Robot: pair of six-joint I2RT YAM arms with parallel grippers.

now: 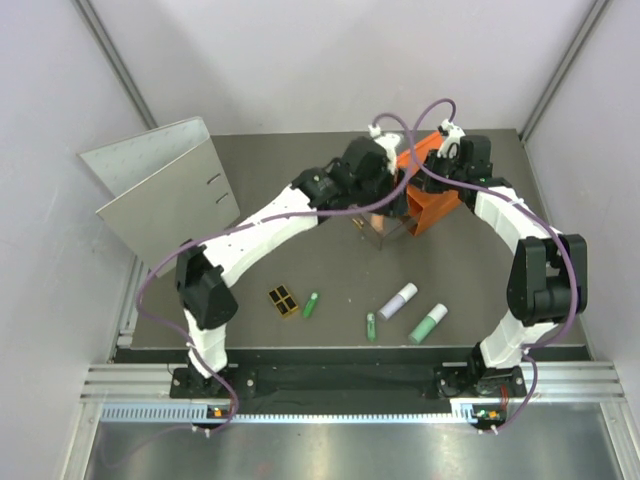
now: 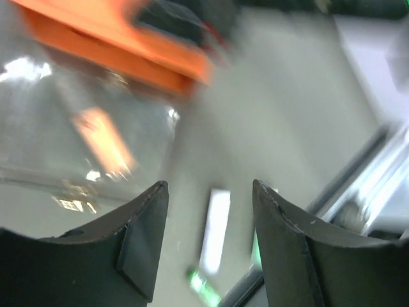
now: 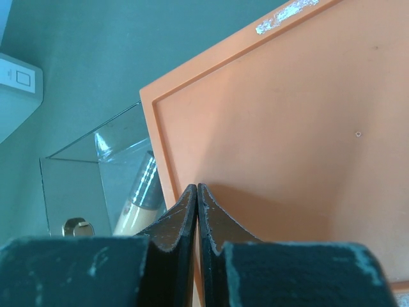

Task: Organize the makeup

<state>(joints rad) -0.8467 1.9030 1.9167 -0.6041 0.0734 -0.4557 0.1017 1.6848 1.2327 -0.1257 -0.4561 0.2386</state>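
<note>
**A:** Which way is the next piece from the left end effector (image 2: 209, 188)?

**B:** Below it, back toward the arm bases. Its jaws stand wide and hold nothing. The lavender-white tube (image 2: 216, 227) shows through the gap, lying on the surface (image 2: 287, 115), with a green stick (image 2: 203, 286) just past it.

**A:** Its long axis?

**B:** It runs lengthwise through the gap, so across the closing line. That looks handy, though the view is blurred.

**A:** And the right end effector (image 3: 197, 188)?

**B:** Pinched together at the rim of the orange drawer box (image 3: 287, 128), with nothing seen between its fingers. The orange tube (image 3: 135, 208) lies in the clear drawer (image 3: 77, 173) just left of it. I'd judge the left arm nearer, and it's free.
</note>
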